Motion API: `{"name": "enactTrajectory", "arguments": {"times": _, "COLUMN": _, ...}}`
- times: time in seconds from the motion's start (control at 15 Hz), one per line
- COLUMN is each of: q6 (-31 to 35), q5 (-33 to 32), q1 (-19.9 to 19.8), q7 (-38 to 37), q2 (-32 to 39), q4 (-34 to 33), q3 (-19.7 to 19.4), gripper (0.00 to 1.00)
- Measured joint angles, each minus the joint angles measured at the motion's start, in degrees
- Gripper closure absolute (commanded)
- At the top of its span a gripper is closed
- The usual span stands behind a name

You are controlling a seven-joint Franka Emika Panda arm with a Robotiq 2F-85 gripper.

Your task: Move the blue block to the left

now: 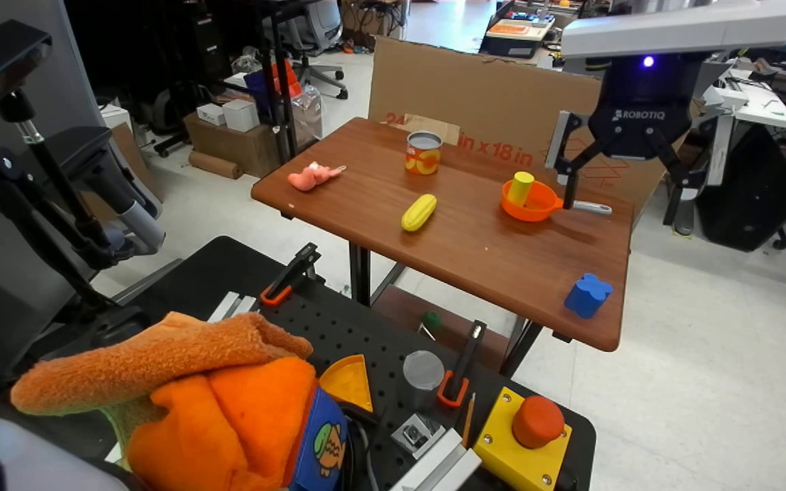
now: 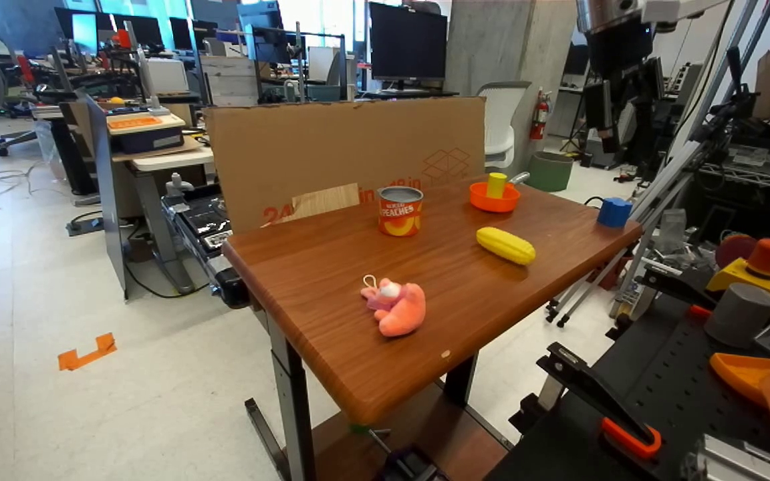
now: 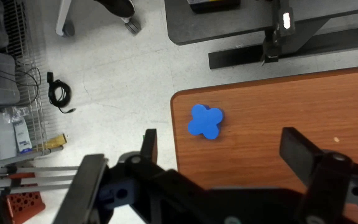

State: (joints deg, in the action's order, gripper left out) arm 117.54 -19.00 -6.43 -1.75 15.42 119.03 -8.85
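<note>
The blue block [image 1: 589,295] is a small clover-shaped piece with several rounded lobes. It sits near a corner of the brown wooden table [image 1: 482,252]. It also shows in the other exterior view [image 2: 614,212] and, from above, in the wrist view [image 3: 205,121]. My gripper [image 1: 623,203] is wide open and empty, held in the air above the table's end. In the wrist view its fingertips [image 3: 219,140] stand far apart, and the block lies ahead of them, nearer the left finger. The gripper [image 2: 627,127] is well above the block and apart from it.
An orange pan [image 1: 533,204] with a yellow cylinder [image 1: 520,189] in it, a yellow banana-like toy [image 1: 419,213], a peach can [image 1: 424,153] and a pink plush toy [image 1: 313,176] stand on the table. A cardboard sheet [image 1: 475,88] rises along the back edge.
</note>
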Motion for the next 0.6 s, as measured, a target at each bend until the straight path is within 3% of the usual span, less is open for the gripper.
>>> {"name": "enactTrajectory", "arguments": {"times": 0.27, "q6": -3.8, "q5": 0.0, "q1": -0.9, "q7": -0.4, "q2": 6.1, "q4": -5.4, "q3": -1.4, "gripper": 0.00}}
{"name": "enactTrajectory", "arguments": {"times": 0.6, "q6": -3.9, "q5": -2.5, "q1": -1.2, "q7": -0.2, "q2": 12.1, "q4": -8.7, "q3": -2.1, "gripper": 0.00}}
